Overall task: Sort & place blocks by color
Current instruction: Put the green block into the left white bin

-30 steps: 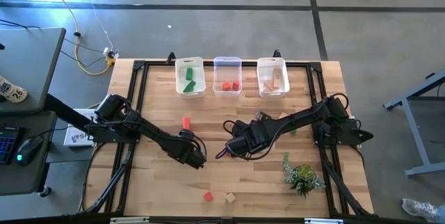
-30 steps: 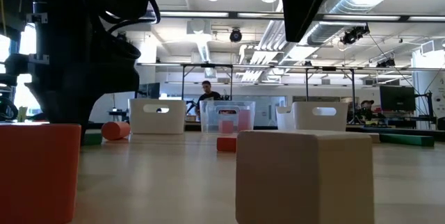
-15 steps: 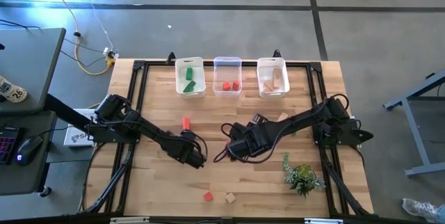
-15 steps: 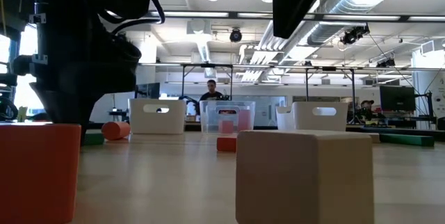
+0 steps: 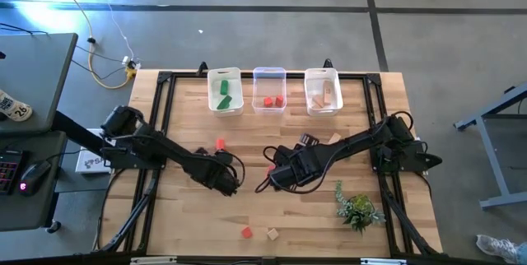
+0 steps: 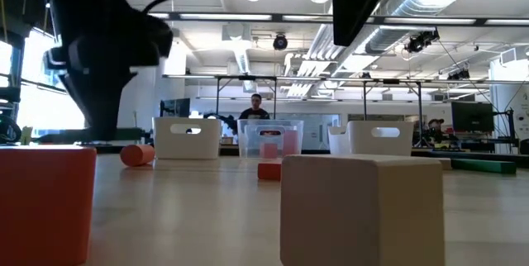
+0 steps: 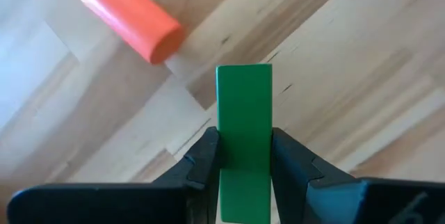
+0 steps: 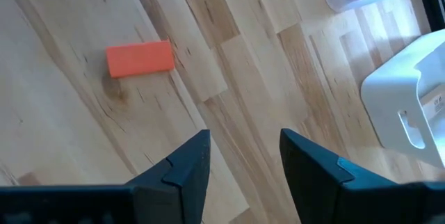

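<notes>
Blocks of painted and bare wood, scattered over a light wooden table (image 5: 181, 224) and partly sorted into three bins along its far edge. Green rectangular wooden block (image 7: 243, 137) clamped upright between the fingers (image 7: 203, 160) of the left gripper (image 5: 231, 179), lifted above the table left of centre. Red wooden cylinder (image 5: 220, 144) lying on the boards just beyond that gripper, apart from it; same cylinder large in the left wrist view (image 7: 129, 17). Right gripper (image 5: 273, 179) high over the table's middle, fingers (image 8: 186, 161) spread and empty, bare boards between them. Flat red rectangular wooden block (image 8: 140, 58) resting on the table ahead of the right gripper, not touching it. Near the front edge, small red wooden cube (image 5: 245, 232) and small tan wooden cube (image 5: 272, 233) sitting near each other, close to the low camera (image 6: 45, 204) (image 6: 362, 208). White plastic bin (image 5: 225, 90) on the left holding green pieces, clear plastic bin (image 5: 269, 89) in the middle holding red pieces, white plastic bin (image 5: 322, 90) on the right holding tan pieces. Small green leafy plant (image 5: 358, 209) standing near the right front corner. Person (image 6: 256, 109) visible far back in the room beyond the bins.
</notes>
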You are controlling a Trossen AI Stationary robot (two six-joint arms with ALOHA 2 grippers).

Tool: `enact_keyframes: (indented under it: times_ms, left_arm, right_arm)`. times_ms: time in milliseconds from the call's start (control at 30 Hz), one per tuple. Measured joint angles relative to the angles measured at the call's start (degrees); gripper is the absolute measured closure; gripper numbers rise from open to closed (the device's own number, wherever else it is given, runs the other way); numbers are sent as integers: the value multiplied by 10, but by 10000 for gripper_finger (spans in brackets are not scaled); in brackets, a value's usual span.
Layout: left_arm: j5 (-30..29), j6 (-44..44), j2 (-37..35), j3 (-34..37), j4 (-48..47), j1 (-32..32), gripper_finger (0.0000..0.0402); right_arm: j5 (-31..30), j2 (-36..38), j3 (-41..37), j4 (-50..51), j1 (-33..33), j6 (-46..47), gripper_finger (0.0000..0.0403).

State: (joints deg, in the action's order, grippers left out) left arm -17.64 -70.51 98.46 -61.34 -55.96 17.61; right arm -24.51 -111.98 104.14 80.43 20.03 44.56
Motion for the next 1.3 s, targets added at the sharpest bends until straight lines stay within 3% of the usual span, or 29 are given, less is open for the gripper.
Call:
enact_keyframes:
  times_ms: [300, 600, 900, 1133, 1300]
  left_arm:
    - [-82, 91, -108, -2, -11, -56, 332]
    - [-130, 235, -179, -2, 35, -215, 331]
    - [-59, 390, -170, -2, 143, -402, 331]
    - [-19, 423, -170, -3, 155, -508, 330]
    - [12, 433, -161, -2, 156, -551, 330]
  right_arm:
    - [-25, 0, 0, -2, -5, 4, 243]
    - [-28, 0, 0, -17, -30, 0, 243]
    - [-29, 0, 0, -48, -56, -11, 243]
    - [-28, 0, 0, -65, -70, -11, 243]
    - [-32, 0, 0, -66, -73, -11, 243]
